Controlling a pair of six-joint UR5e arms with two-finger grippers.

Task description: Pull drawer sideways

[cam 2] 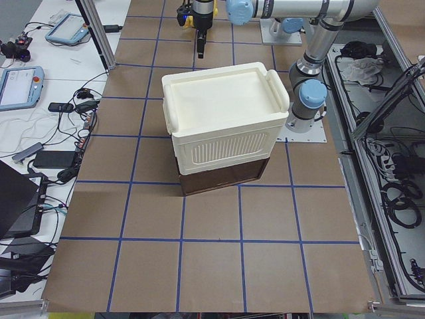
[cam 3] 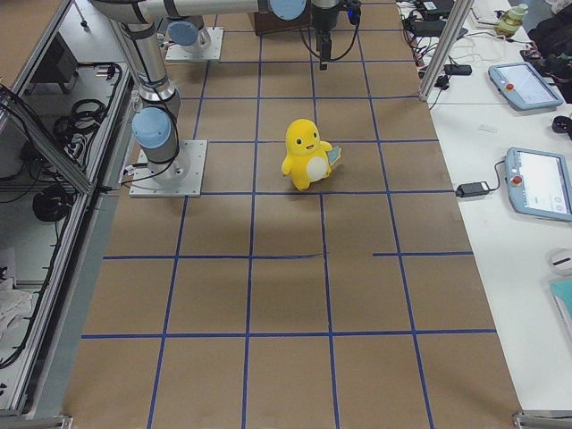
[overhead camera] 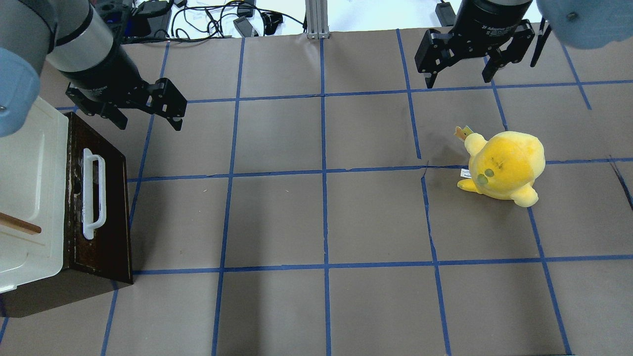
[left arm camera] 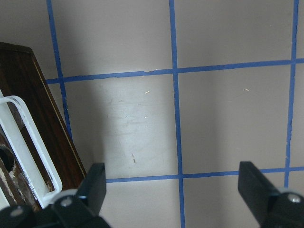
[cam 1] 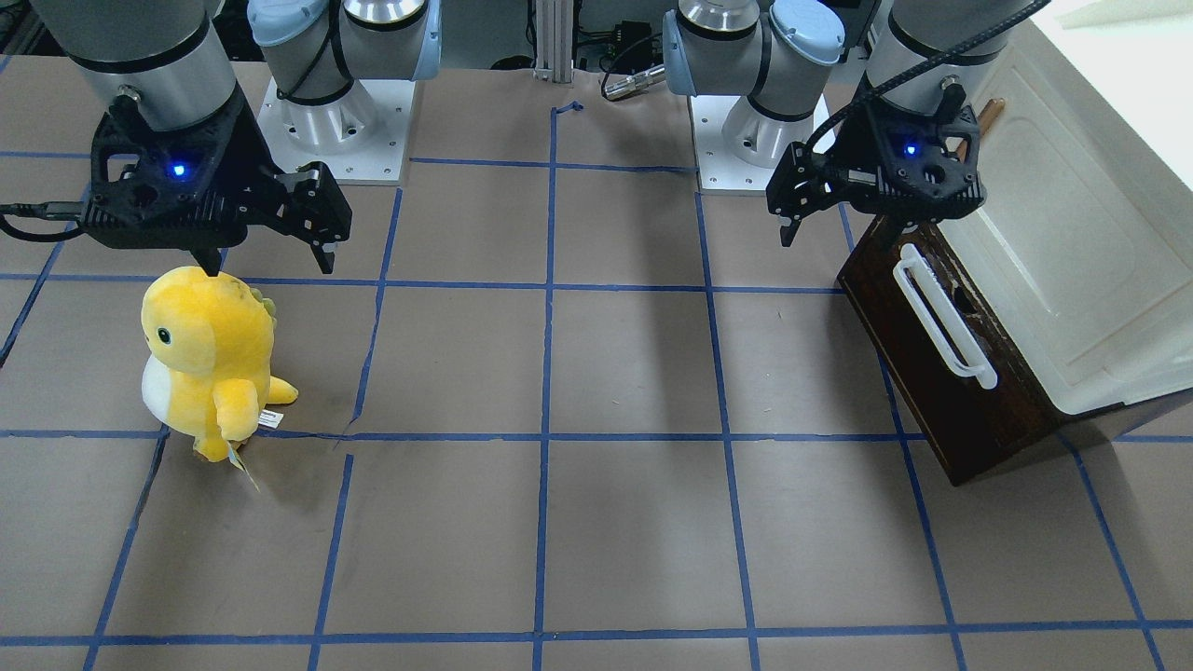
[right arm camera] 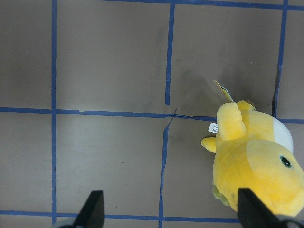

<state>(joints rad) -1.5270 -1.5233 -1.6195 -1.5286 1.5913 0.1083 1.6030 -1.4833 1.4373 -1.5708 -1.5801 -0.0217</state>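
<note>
At the table's (overhead camera: 321, 222) left end, the robot's left gripper (overhead camera: 147, 120) hangs with its fingers spread wide and nothing between them. It sits just off the corner of the drawer (overhead camera: 111, 207) and touches neither wood nor handle.

The drawer lies low in the cream-white cabinet (overhead camera: 29, 163), its dark brown front turned toward the table's middle. No pale side shows, so it looks pushed fully home. The long white bar handle (overhead camera: 93, 193) runs along the front, standing proud with a gap behind it.

That bar is the obvious hold. It looks rigid, slim enough for the fingers to span, and best taken near its middle so the pull stays square. It may be smooth, so a firm grip is needed. The wood looks stiff and fairly solid, and a sticking drawer could drag the cabinet across the paper.

Well apart, a yellow plush toy (overhead camera: 504, 165) stands below the right gripper (overhead camera: 459, 79), which is also wide and empty.
</note>
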